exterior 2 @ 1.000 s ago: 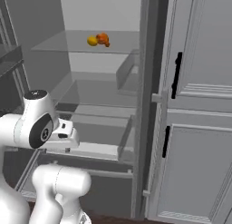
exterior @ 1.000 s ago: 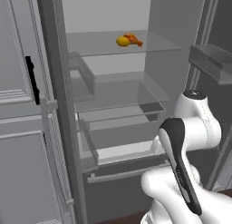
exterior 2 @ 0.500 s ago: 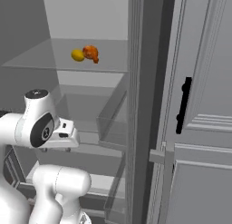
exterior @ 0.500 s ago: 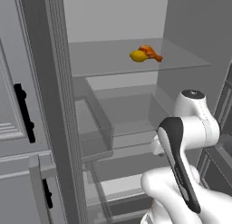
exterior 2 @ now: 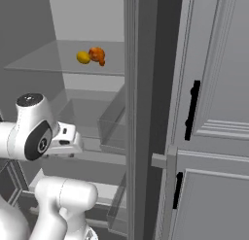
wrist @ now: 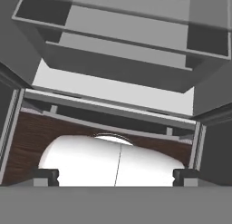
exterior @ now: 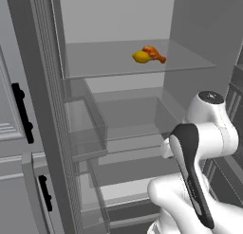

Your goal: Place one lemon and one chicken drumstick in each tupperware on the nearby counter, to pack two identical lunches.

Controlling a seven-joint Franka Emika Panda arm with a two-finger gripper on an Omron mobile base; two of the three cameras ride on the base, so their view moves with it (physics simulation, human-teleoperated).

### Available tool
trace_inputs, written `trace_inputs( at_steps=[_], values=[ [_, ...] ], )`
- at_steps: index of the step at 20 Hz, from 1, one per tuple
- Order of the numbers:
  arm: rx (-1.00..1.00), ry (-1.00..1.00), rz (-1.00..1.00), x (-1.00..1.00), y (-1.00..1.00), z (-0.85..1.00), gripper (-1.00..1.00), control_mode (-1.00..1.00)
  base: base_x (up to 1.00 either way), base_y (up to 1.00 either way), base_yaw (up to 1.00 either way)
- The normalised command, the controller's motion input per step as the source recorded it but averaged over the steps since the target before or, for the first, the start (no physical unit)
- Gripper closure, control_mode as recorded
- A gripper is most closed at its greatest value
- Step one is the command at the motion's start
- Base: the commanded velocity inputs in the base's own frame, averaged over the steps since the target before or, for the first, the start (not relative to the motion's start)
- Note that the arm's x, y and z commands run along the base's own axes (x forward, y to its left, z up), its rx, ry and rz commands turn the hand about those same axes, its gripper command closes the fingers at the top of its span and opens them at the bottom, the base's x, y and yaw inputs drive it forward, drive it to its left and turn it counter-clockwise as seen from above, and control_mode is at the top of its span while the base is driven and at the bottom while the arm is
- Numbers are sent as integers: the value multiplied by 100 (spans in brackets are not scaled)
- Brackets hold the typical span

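A yellow lemon (exterior: pixel 140 57) and an orange-brown chicken drumstick (exterior: pixel 154 53) lie touching each other on the upper glass shelf (exterior: pixel 104 62) of an open fridge. From the right base view, the lemon (exterior 2: pixel 83 57) is left of the drumstick (exterior 2: pixel 97 54). My gripper (wrist: pixel 116 177) is open and holds nothing; its fingertips (wrist: pixel 47 175) stand far apart. It hangs low in front of the fridge and points down at the bottom drawers, well below the food. The tupperware and the counter are out of view.
Clear fridge drawers (wrist: pixel 122 60) and a side bin (exterior: pixel 85 129) sit below the shelf. Grey cabinet doors with black handles (exterior 2: pixel 192 110) flank the fridge, and a thick door post (exterior 2: pixel 141 112) stands at its right. Dark wood floor (wrist: pixel 27 137) lies beneath.
The whole picture has shifted and grown: the base has driven closer to the fridge. The lemon and drumstick rest in the same spot on the shelf, and the gripper stays open.
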Motion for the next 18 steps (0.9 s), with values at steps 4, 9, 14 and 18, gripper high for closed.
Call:
trace_inputs(
  at_steps=[4,9,14,18],
  values=[
    [-8,-54,4,-2,0,87,-100,-100,0,0,0],
    [-2,-45,0,6,0,100,-100,-100,0,0,0],
    [1,-25,-6,44,0,100,-100,-100,0,0,0],
    [6,-6,-6,77,0,100,-100,-100,0,0,0]
  ],
)
